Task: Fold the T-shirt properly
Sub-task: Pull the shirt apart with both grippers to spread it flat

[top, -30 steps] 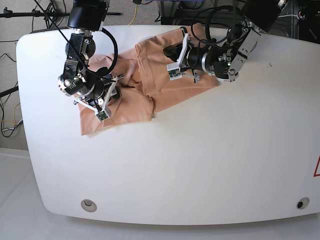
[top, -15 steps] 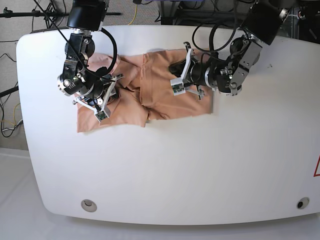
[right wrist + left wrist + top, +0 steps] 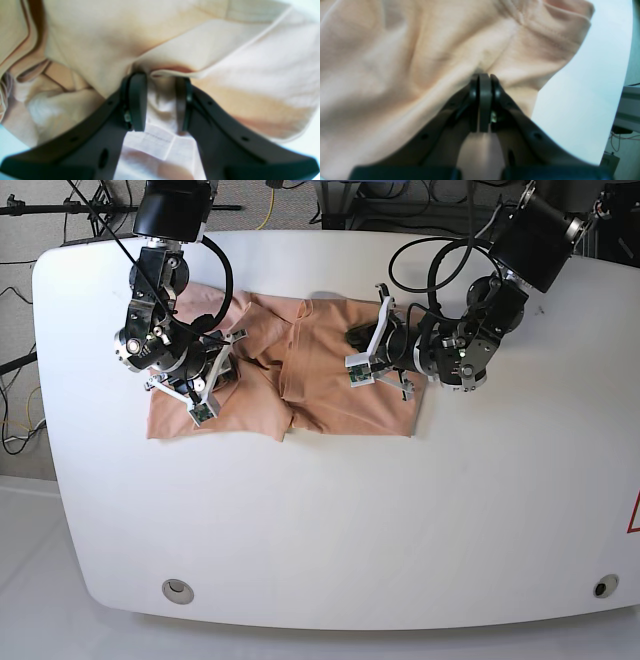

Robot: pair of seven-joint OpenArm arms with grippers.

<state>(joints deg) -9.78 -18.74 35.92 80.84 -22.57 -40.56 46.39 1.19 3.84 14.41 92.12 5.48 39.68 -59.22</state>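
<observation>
Two grippers are working the shirt (image 3: pixel 300 370), which is lying bunched on the surface (image 3: pixel 400 510). My left fingers (image 3: pixel 481 82) are pinching its cloth tight; my right fingers (image 3: pixel 136 100) are standing parted, straddling a fold. The thin pinch could be slipping free if I tug.

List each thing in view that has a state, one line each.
T-shirt: lying on the table, wrinkled, partly folded over itself.
Left gripper: shut on a pinch of T-shirt fabric.
Right gripper: jaws apart, cloth between them.
Table: white, carrying the shirt.
</observation>
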